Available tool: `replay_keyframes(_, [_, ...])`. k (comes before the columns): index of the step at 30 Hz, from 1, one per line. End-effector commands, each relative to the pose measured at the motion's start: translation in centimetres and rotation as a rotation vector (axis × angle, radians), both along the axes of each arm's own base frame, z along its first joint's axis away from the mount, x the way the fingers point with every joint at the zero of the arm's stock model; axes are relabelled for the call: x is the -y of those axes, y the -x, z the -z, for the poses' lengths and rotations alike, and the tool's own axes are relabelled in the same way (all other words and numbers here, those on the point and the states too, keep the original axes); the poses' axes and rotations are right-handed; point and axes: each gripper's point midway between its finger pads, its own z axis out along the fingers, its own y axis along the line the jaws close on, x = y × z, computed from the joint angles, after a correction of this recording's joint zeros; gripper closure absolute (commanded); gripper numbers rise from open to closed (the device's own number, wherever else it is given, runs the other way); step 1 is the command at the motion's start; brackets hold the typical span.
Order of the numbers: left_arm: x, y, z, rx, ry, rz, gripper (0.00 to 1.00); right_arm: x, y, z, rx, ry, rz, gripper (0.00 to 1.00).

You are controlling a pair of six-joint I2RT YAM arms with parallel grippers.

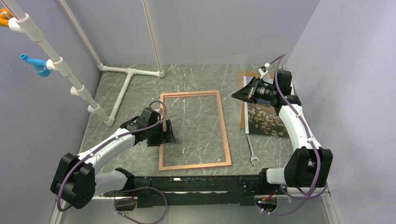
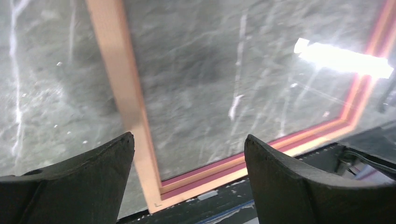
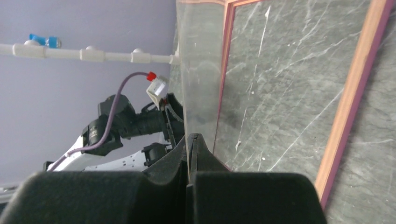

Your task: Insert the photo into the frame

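The frame (image 1: 194, 130), thin with pinkish light-wood edges, lies flat on the table's middle. It also shows in the left wrist view (image 2: 116, 70) and the right wrist view (image 3: 355, 84). The photo (image 1: 267, 120) lies at the right, partly under my right arm, on the brown backing board (image 1: 243, 77). My left gripper (image 1: 169, 135) is open and straddles the frame's left rail near its near corner (image 2: 189, 140). My right gripper (image 1: 236, 95) is raised above the frame's far right corner and shut (image 3: 191, 137) on the edge of a clear pane (image 3: 196, 70).
A wrench (image 1: 252, 151) lies on the table right of the frame's near corner. White pipes (image 1: 126, 81) run along the far left. Walls close in at the back and right.
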Motion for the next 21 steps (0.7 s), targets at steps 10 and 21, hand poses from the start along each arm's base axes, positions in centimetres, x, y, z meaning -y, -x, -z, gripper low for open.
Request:
replay_keyframes(10, [0.5, -3.7, -3.9, 0.093, 0.344, 0.006, 0.17, -3.1, 0.2, -1.0, 0.059, -0.072, -0.185, 1.00])
replay_keyframes(21, [-4.9, -3.2, -0.5, 0.017, 0.231, -0.096, 0.34, -6.1, -0.8, 1.0, 0.003, -0.083, -0.244, 1.00])
